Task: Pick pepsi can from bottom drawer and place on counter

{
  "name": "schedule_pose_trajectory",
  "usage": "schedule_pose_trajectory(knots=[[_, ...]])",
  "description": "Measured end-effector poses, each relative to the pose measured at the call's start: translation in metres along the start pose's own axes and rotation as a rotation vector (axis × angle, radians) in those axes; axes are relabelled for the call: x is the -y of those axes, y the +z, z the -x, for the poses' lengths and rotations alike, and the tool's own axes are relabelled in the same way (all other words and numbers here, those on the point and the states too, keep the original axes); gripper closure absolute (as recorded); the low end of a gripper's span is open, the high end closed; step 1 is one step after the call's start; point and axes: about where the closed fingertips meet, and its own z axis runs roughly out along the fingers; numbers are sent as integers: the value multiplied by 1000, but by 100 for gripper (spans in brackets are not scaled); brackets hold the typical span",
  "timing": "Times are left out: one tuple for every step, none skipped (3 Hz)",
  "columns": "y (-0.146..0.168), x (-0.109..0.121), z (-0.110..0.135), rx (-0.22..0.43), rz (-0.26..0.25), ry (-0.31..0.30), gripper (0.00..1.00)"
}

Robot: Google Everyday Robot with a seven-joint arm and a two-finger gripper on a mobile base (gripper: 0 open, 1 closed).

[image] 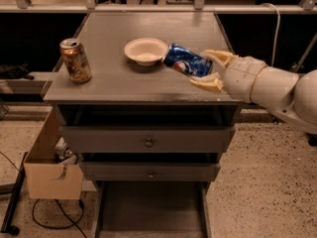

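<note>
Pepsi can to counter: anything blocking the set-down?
Nothing directly. The gripper, at the right front of the counter, has its jaws shut on the tilted dark blue pepsi can above bare grey counter top. The white round bowl sits close beside the can's left end; the gold-brown metal can stands far left.

Likely lab, pincer [200, 67] above counter [114, 38], floor cables [54, 217]

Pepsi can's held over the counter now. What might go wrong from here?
1. The pepsi can lies tilted, nearly on its side, in the end effector near the counter's right front corner; released like this, it may roll off.
2. Its far end sits right beside the bowl, so lowering or uprighting it could knock the bowl.
</note>
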Motion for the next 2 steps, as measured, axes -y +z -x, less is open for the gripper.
schedule_pose_trajectory(knots=[[32, -4, -13, -50, 78, 77, 100], [48, -5, -26, -94, 121, 131, 100]])
